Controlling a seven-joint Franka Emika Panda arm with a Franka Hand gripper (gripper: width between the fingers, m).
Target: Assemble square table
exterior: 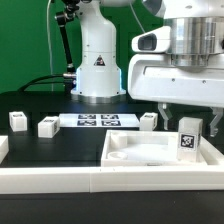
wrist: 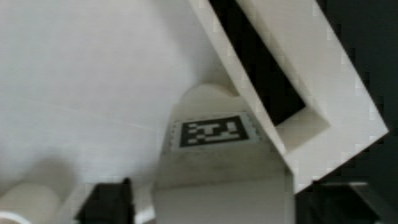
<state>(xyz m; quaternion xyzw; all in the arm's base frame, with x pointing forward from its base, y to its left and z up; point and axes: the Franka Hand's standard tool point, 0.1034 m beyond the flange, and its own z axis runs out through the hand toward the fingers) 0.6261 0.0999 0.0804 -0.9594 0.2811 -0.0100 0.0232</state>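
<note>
One end effector [exterior: 187,116] hangs low over an upright tagged leg [exterior: 190,140], its fingers flanking the leg's top; apart or pinched on it, cannot tell. That leg stands at the square table slab [exterior: 128,152], at its corner on the exterior view's right, tag facing outward, likely so it reads while being lined up for seating. Three spare legs [exterior: 18,121] [exterior: 47,126] [exterior: 148,121] sit on the black worktop [exterior: 40,146] either side of the marker board [exterior: 98,121], apart from the slab, probably staged within reach.

legs [exterior: 47,126]: 4 in exterior view
slab [exterior: 150,156]: 1
marker board [exterior: 97,121]: 1
arm [exterior: 97,55]: 1
rails [exterior: 50,178]: count unclear, cut off by frame edge
tag [wrist: 217,131], wrist view: 1
</note>
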